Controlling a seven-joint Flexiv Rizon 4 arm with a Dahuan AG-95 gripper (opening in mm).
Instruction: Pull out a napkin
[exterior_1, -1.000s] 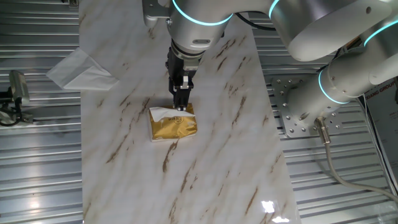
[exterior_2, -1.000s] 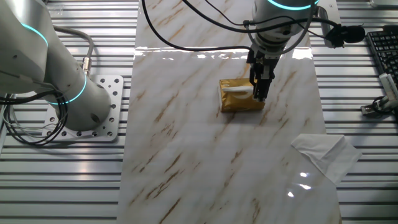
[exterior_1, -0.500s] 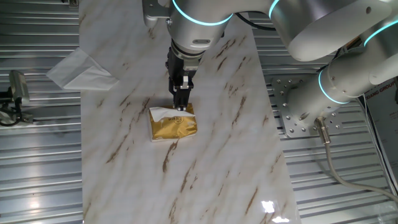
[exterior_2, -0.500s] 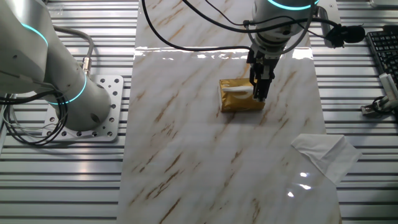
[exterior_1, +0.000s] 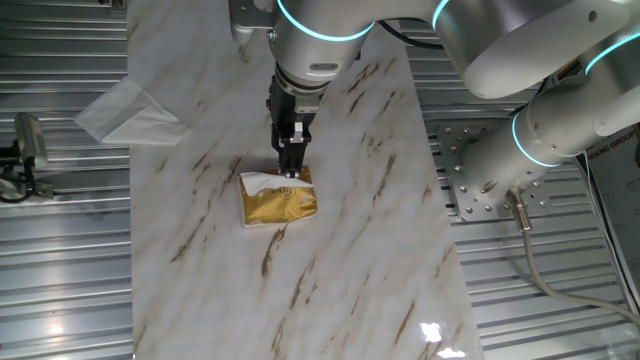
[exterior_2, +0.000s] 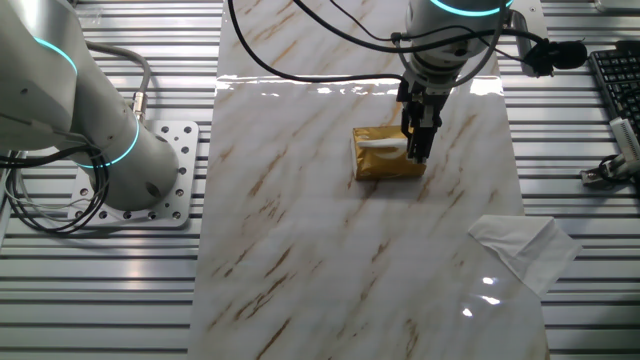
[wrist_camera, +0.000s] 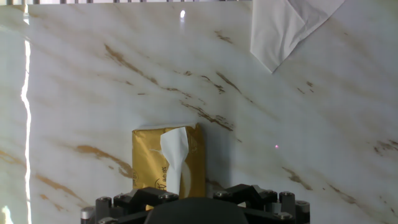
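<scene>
A shiny gold packet (exterior_1: 279, 202) lies on the marble table (exterior_1: 330, 260), and it also shows in the other fixed view (exterior_2: 386, 163) and the hand view (wrist_camera: 149, 158). The white napkin (wrist_camera: 175, 155) sticks out of its slot as a narrow strip running toward my hand; it also shows in both fixed views (exterior_1: 260, 182) (exterior_2: 380, 146). My gripper (exterior_1: 291, 171) stands upright at the packet's end, tips down on the napkin's near end, fingers close together (exterior_2: 415, 152). In the hand view the black gripper body hides the fingertips.
A larger spread-out white tissue (exterior_1: 125, 112) with a triangular flap lies at the table's edge, also seen in the other fixed view (exterior_2: 525, 250) and the hand view (wrist_camera: 286, 25). The arm's base (exterior_1: 560, 130) stands beside the table. Ribbed metal surrounds the marble slab.
</scene>
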